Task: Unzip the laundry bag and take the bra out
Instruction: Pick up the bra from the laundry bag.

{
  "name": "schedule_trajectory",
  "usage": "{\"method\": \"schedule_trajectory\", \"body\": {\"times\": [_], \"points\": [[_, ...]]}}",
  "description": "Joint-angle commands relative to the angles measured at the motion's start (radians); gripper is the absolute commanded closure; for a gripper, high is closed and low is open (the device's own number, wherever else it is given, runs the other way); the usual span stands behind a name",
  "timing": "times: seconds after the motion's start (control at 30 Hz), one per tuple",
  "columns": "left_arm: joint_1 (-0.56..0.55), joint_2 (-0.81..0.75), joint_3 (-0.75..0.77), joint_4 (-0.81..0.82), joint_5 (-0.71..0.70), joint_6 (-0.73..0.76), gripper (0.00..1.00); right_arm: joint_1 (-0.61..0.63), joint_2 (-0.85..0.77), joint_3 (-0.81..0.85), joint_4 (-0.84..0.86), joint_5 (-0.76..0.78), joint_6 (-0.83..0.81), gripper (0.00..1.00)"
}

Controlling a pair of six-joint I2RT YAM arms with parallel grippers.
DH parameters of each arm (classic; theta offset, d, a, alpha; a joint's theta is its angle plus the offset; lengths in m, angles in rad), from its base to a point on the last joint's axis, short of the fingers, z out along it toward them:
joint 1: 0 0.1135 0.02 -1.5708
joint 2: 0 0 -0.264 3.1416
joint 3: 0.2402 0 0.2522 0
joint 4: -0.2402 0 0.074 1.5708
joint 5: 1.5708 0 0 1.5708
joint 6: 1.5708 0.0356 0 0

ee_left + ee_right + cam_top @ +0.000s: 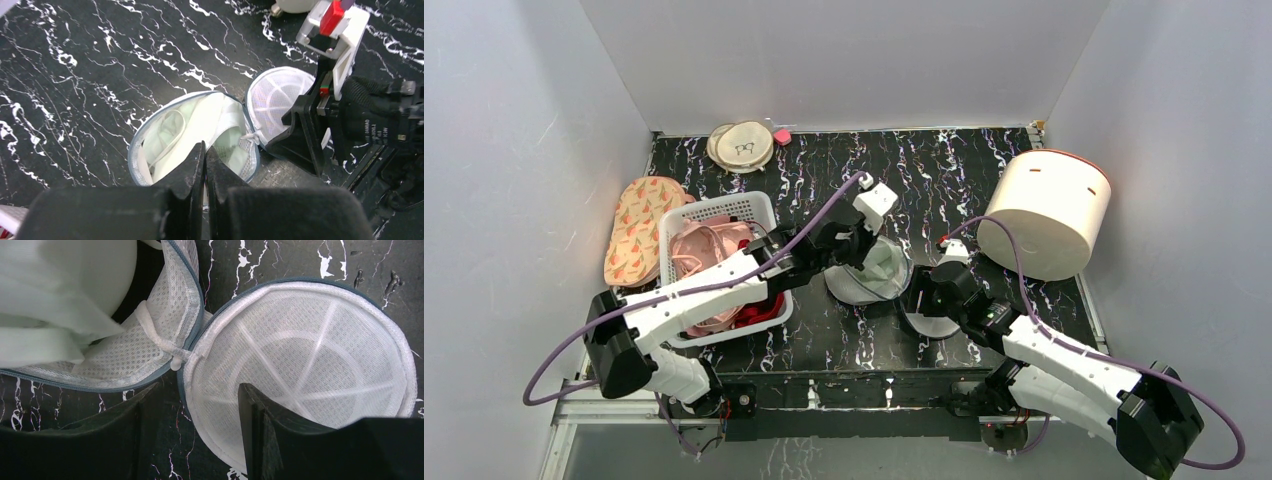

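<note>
The laundry bag (839, 290) lies unzipped on the black marble table, folded open into two round mesh halves joined at a hinge. The left half (134, 152) (160, 340) holds the pale green-white bra (887, 262) (200, 117) (60, 285). The right half (932, 322) (272, 97) (310, 350) is empty. My left gripper (861, 252) (205, 149) is shut, its tips raised above the bra, with a sliver of white fabric between them. My right gripper (924, 298) (198, 385) is open and straddles the empty half's rim, one finger inside it.
A white basket (724, 205) with pink garments stands left of the bag. A big cream drum (1049, 210) lies at the back right. Flat beige discs (742, 145) lie at the back left. A carrot-patterned pad (636, 225) lies beside the basket.
</note>
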Motion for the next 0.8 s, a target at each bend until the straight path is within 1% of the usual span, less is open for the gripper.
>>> {"method": "schedule_trajectory", "body": {"times": [0.0, 0.3, 0.57, 0.67, 0.77], "points": [[-0.006, -0.102, 0.049, 0.052, -0.040, -0.014, 1.00, -0.001, -0.001, 0.025, 0.049, 0.022, -0.001, 0.45], [-0.006, -0.131, 0.098, 0.055, -0.080, 0.017, 1.00, -0.001, 0.025, 0.027, 0.059, 0.020, -0.005, 0.45], [-0.006, -0.116, 0.197, 0.018, -0.155, 0.081, 1.00, -0.002, 0.029, 0.031, 0.058, 0.027, -0.010, 0.45], [-0.006, -0.103, 0.259, -0.013, -0.178, 0.109, 1.00, -0.001, 0.037, 0.041, 0.050, 0.034, -0.019, 0.45], [-0.005, -0.068, 0.359, -0.083, -0.251, 0.137, 1.00, -0.001, 0.041, 0.051, 0.041, 0.039, -0.024, 0.44]]}}
